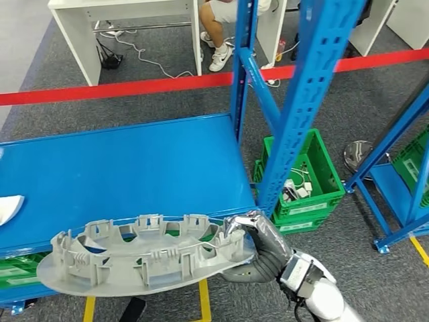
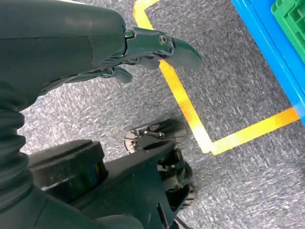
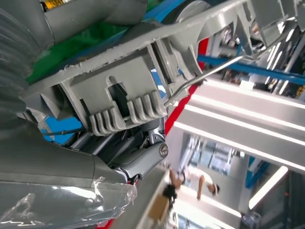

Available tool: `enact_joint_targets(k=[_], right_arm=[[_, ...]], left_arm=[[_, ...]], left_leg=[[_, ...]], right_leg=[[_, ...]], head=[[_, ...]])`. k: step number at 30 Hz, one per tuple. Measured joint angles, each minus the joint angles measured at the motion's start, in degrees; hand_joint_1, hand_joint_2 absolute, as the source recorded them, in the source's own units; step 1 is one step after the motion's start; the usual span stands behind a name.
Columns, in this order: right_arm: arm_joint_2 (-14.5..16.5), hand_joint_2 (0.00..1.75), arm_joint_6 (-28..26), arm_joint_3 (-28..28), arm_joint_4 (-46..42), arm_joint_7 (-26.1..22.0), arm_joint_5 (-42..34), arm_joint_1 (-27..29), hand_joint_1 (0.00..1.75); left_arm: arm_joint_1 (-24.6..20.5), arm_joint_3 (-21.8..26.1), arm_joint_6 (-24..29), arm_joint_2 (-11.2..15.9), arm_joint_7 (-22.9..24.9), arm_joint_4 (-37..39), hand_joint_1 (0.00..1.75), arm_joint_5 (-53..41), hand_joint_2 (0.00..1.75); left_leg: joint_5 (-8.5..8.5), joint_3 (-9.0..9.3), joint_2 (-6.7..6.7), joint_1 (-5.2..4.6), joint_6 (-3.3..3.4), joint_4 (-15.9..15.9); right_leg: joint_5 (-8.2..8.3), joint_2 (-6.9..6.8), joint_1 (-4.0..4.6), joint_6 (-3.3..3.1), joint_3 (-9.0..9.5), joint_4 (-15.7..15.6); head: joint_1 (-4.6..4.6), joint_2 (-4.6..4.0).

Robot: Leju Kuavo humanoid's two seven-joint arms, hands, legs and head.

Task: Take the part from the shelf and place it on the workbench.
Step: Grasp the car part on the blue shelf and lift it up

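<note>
At the front edge of the blue shelf deck (image 1: pixel 127 164), toward six o'clock in the head view, lies the part (image 1: pixel 144 258): a long, flat grey plastic moulding with ribbed clips and tabs standing up along its upper face. It is held roughly level and lengthwise across the frame, its nine o'clock end overhanging the deck edge and its three o'clock end clasped by the right hand (image 1: pixel 253 235). The right hand's fingers are closed around that end of the part, with the fingers on top and the thumb beneath; the silver forearm enters from five o'clock. In the right wrist view the part (image 3: pixel 144 71) shows its ribbed clips just beside the dark fingers (image 3: pixel 144 160), which press against it.

The left hand (image 2: pixel 107 47) hangs over the grey carpet; its dark fingers extend loosely and lie close together, holding nothing.

Beyond the part, at one o'clock, a blue shelf upright (image 1: pixel 308 87) rises from the deck corner. At three o'clock from it a green crate (image 1: pixel 316 178) sits on the floor holding small white items. A white object (image 1: pixel 9 206) rests on the deck at nine o'clock. A red tape line (image 1: pixel 127 88) crosses the carpet at twelve o'clock, and behind it a seated person (image 1: pixel 220 30) is at a white table (image 1: pixel 127 13). Yellow floor tape (image 2: pixel 201 129) lies beneath the left hand.
</note>
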Motion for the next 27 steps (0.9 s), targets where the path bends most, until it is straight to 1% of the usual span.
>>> enact_joint_targets(k=[1, 2, 3, 4, 5, 6, 7, 8, 9, 10, 11, 12, 13, 14, 15, 16, 17, 18, 19, 20, 21, 22, 23, 24, 25, 26, 27], right_arm=[[0.0, 1.75, -0.8, 0.1, 0.0, 0.0, 1.2, 0.0, 1.75], [0.0, 1.75, -1.5, 0.3, 0.0, 0.0, 2.0, -0.1, 1.75], [0.0, 1.75, -1.9, 0.3, 0.0, 0.1, 2.5, -0.1, 1.75], [0.0, 1.75, -2.1, 0.4, 0.1, 0.1, 2.8, -0.2, 1.75], [0.0, 1.75, -2.3, 0.5, 0.1, 0.1, 3.0, -0.3, 1.75], [0.0, 1.75, -2.3, 0.7, 0.2, 0.1, 3.2, -0.3, 1.75], [0.0, 1.75, -2.4, 0.8, 0.3, 0.1, 3.3, -0.2, 1.75], [0.0, 1.75, -2.4, 0.9, 0.4, 0.1, 3.4, -0.2, 1.75], [0.0, 1.75, -2.4, 1.0, 0.6, 0.1, 3.4, -0.2, 1.75], [0.0, 1.75, -2.4, 1.1, 0.7, 0.2, 3.4, -0.1, 1.75], [0.0, 1.75, -2.4, 1.1, 0.7, 0.2, 3.4, -0.2, 1.75], [0.0, 1.75, -2.4, 1.2, 0.7, 0.2, 3.4, -0.3, 1.75], [0.0, 1.75, -2.4, 1.3, 0.7, 0.2, 3.4, -0.4, 1.75], [0.0, 1.75, -2.4, 1.3, 0.7, 0.2, 3.4, -0.5, 1.75], [0.0, 1.75, -2.5, 1.4, 0.7, 0.2, 3.5, -0.6, 1.75], [0.0, 1.75, -2.5, 1.5, 0.7, 0.2, 3.5, -0.6, 1.75], [0.0, 1.75, -2.5, 1.6, 0.7, 0.2, 3.5, -0.6, 1.75], [0.0, 1.75, -2.5, 1.8, 0.8, 0.2, 3.5, -0.6, 1.75], [0.0, 1.75, -2.5, 1.9, 0.8, 0.2, 3.5, -0.6, 1.75], [0.0, 1.75, -2.5, 1.9, 0.8, 0.2, 3.4, -0.6, 1.75], [-0.1, 1.75, -2.5, 2.0, 0.8, 0.2, 3.4, -0.6, 1.75], [-0.1, 1.75, -2.5, 2.0, 0.9, 0.2, 3.4, -0.6, 1.75], [-0.1, 1.75, -2.5, 2.0, 0.9, 0.2, 3.4, -0.6, 1.75], [-0.1, 1.75, -2.5, 2.1, 1.0, 0.2, 3.5, -0.6, 1.75], [-0.1, 1.75, -2.5, 2.1, 1.0, 0.2, 3.5, -0.6, 1.75], [-0.1, 1.75, -2.5, 2.1, 0.9, 0.2, 3.5, -0.7, 1.75], [-0.1, 1.75, -2.5, 2.1, 0.9, 0.2, 3.5, -0.7, 1.75]], left_arm=[[0.0, 0.1, 0.3, -0.1, 0.1, 0.0, 0.0, -0.1, 1.75], [0.0, 0.1, 0.6, -0.1, 0.1, 0.0, 0.0, -0.2, 1.75], [0.0, 0.2, 0.8, -0.2, 0.2, 0.0, 0.0, -0.2, 1.75], [0.0, 0.3, 1.0, -0.2, 0.3, 0.0, 0.0, -0.2, 1.75], [0.0, 0.4, 1.1, -0.1, 0.4, 0.0, 0.0, -0.1, 1.75], [0.0, 0.5, 1.2, -0.1, 0.5, 0.0, 0.0, -0.1, 1.75], [0.0, 0.6, 1.2, -0.1, 0.7, 0.0, 0.0, 0.0, 1.75], [0.0, 0.7, 1.3, -0.1, 0.8, 0.0, 0.0, 0.0, 1.75], [0.0, 0.7, 1.5, 0.0, 0.9, 0.0, 0.0, 0.1, 1.75], [-0.1, 0.8, 1.6, 0.0, 1.0, 0.0, 0.0, 0.2, 1.75], [-0.1, 0.8, 1.7, 0.0, 1.0, 0.0, 0.0, 0.3, 1.75], [-0.3, 0.8, 1.8, 0.0, 1.0, 0.0, 0.0, 0.3, 1.75], [-0.4, 0.8, 1.9, -0.1, 1.0, 0.0, 0.0, 0.4, 1.75], [-0.5, 0.9, 1.9, -0.2, 1.0, 0.0, 0.0, 0.4, 1.75], [-0.6, 0.9, 1.9, -0.2, 1.0, 0.0, 0.0, 0.4, 1.75], [-0.6, 1.0, 1.9, -0.2, 1.0, 0.0, 0.0, 0.4, 1.75], [-0.5, 1.0, 1.9, -0.2, 1.1, 0.0, 0.0, 0.4, 1.75], [-0.4, 1.1, 1.9, -0.2, 1.1, 0.0, 0.0, 0.4, 1.75], [-0.3, 1.2, 1.9, -0.2, 1.1, 0.0, 0.0, 0.4, 1.75], [-0.3, 1.3, 1.9, -0.2, 1.2, 0.0, 0.0, 0.4, 1.75], [-0.4, 1.3, 1.9, -0.2, 1.2, 0.0, 0.0, 0.4, 1.75], [-0.4, 1.3, 1.9, -0.2, 1.2, 0.0, 0.0, 0.4, 1.75], [-0.4, 1.4, 1.9, -0.1, 1.2, 0.0, 0.0, 0.5, 1.75], [-0.3, 1.5, 1.9, -0.1, 1.2, 0.0, 0.0, 0.5, 1.75], [-0.3, 1.6, 1.8, -0.1, 1.2, 0.0, 0.0, 0.5, 1.75], [-0.3, 1.7, 1.8, -0.1, 1.1, 0.0, 0.0, 0.6, 1.75], [-0.4, 1.8, 1.8, -0.1, 1.1, 0.0, 0.0, 0.6, 1.75]], left_leg=[[0.17, -0.11, -0.01, 0.21, -0.44, -0.2], [-0.29, -0.4, 0.01, 0.35, -0.73, 0.0], [-1.66, -1.06, 0.04, 0.36, -0.88, 1.2], [-3.96, -2.16, 0.07, 0.3, -0.88, 3.8], [-6.68, -3.5, 0.09, 0.15, -0.85, 7.4], [-9.13, -4.9, 0.08, 0.04, -0.85, 11.6], [-10.56, -5.81, 0.08, -0.04, -0.89, 15.0], [-10.79, -5.99, 0.08, -0.09, -0.91, 16.9], [-9.77, -5.12, 0.09, -0.1, -0.95, 16.6], [-8.07, -3.22, 0.11, -0.04, -1.08, 14.2], [-6.72, -0.75, 0.12, 0.11, -1.35, 10.7], [-5.95, 1.68, 0.02, 0.15, -1.57, 6.9], [-5.96, 3.26, -0.07, 0.23, -1.51, 4.1], [-6.33, 3.91, -0.2, 0.23, -1.2, 2.7], [-6.52, 3.82, -0.32, 0.08, -0.65, 2.3], [-6.45, 3.33, -0.25, 0.07, 0.04, 2.4], [-6.12, 2.94, -0.17, -0.05, 0.65, 2.6], [-5.72, 2.52, -0.07, -0.16, 1.24, 2.7], [-5.23, 1.97, 0.02, -0.25, 1.8, 2.7], [-4.71, 1.41, 0.04, -0.39, 2.22, 2.7], [-4.19, 0.79, 0.08, -0.55, 2.49, 2.7], [-3.69, 0.15, 0.14, -0.73, 2.65, 2.7], [-3.22, -0.44, 0.2, -0.96, 2.75, 2.7], [-2.76, -1.0, 0.26, -1.21, 2.81, 2.7], [-2.31, -1.51, 0.28, -1.48, 2.86, 2.7], [-1.86, -1.95, 0.26, -1.69, 2.89, 2.7], [-1.44, -2.29, 0.24, -1.94, 2.83, 2.7]], right_leg=[[0.33, -0.02, 0.05, -0.62, -0.25, -0.3], [0.76, -0.06, 0.11, -1.36, -0.55, -0.5], [1.22, -0.14, 0.05, -2.11, -0.96, -0.7], [1.67, -0.24, -0.07, -2.71, -1.48, -0.8], [2.05, -0.33, -0.04, -3.02, -2.07, -0.8], [2.47, -0.41, -0.02, -3.15, -2.7, -0.8], [2.94, -0.48, 0.0, -3.13, -3.3, -0.8], [3.4, -0.53, -0.01, -3.05, -3.86, -0.8], [3.86, -0.57, -0.09, -2.88, -4.47, -0.7], [4.28, -0.58, -0.24, -2.62, -5.09, -0.6], [4.61, -0.57, -0.35, -2.28, -5.7, -0.3], [4.87, -0.55, -0.36, -1.85, -6.37, 0.2], [5.14, -0.53, -0.29, -1.36, -6.96, 0.6], [5.48, -0.49, -0.16, -0.95, -7.42, 1.0], [5.91, -0.48, -0.11, -0.62, -7.77, 1.2], [6.28, -0.5, -0.21, -0.38, -8.12, 1.2], [5.99, -0.59, -0.35, -0.26, -8.46, 1.5], [4.86, -0.7, -0.46, -0.13, -8.93, 2.4], [2.7, -0.8, -0.48, 0.02, -9.74, 4.7], [-0.06, -0.87, -0.4, 0.11, -10.67, 8.1], [-2.68, -0.86, -0.3, 0.12, -11.68, 12.2], [-4.53, -0.85, -0.2, 0.04, -12.42, 15.9], [-5.18, -0.85, -0.09, -0.2, -12.41, 18.1], [-4.69, -0.85, 0.06, -0.59, -11.39, 18.2], [-3.45, -0.84, 0.3, -1.14, -9.27, 16.0], [-2.29, -0.84, 0.65, -1.88, -6.31, 12.2], [-1.89, -0.88, 0.96, -2.65, -3.13, 7.8]], head=[[-0.09, 0.0], [-0.17, 0.0], [-0.21, 0.0], [-0.35, 0.0], [-0.45, 0.0], [-0.53, 0.0], [-0.61, 0.0], [-0.62, 0.0], [-0.66, 0.0], [-0.68, 0.0], [-0.74, 0.0], [-0.94, 0.0], [-1.07, 0.0], [-1.21, 0.0], [-1.28, 0.0], [-1.22, 0.0], [-1.2, 0.0], [-1.12, 0.0], [-1.05, 0.0], [-0.95, 0.0], [-0.85, 0.0], [-0.78, 0.0], [-0.74, 0.0], [-0.71, 0.0], [-0.72, 0.0], [-0.72, 0.0], [-0.75, 0.0]])
